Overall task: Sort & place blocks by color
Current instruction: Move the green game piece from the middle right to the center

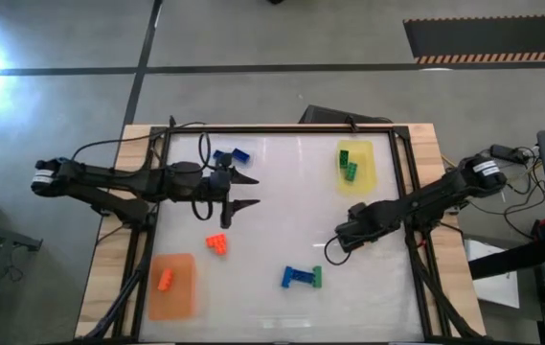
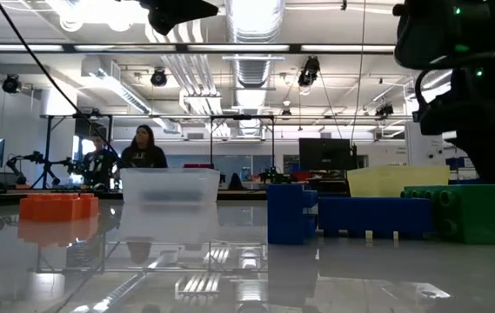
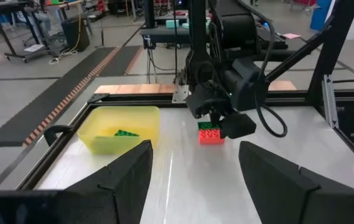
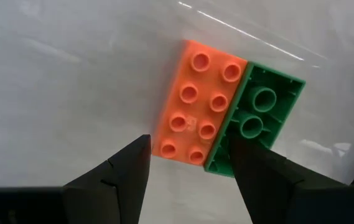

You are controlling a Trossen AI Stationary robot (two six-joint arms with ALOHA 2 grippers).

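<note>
An orange brick (image 4: pixel 192 109) joined to a green brick (image 4: pixel 257 118) lies flat on the white table, studs showing. My right gripper (image 4: pixel 189 149) grips the pair, one finger on either side; the left wrist view shows it (image 3: pixel 223 121) at the pair (image 3: pixel 211 134). My left gripper (image 1: pixel 246 191) is open and held off the table at the middle left, touching nothing. Other bricks lie around: orange (image 1: pixel 217 243), orange on the orange mat (image 1: pixel 166 280), a blue and green pair (image 1: pixel 301 278), blue (image 1: pixel 232 156), and green in the yellow tray (image 1: pixel 349 165).
A dark frame (image 1: pixel 282 129) rims the white surface. The yellow tray (image 1: pixel 368 177) sits at the far right, the orange mat (image 1: pixel 181 302) at the near left, and a clear tray (image 2: pixel 169 185) at the far left. People stand in the room beyond the table (image 2: pixel 143 148).
</note>
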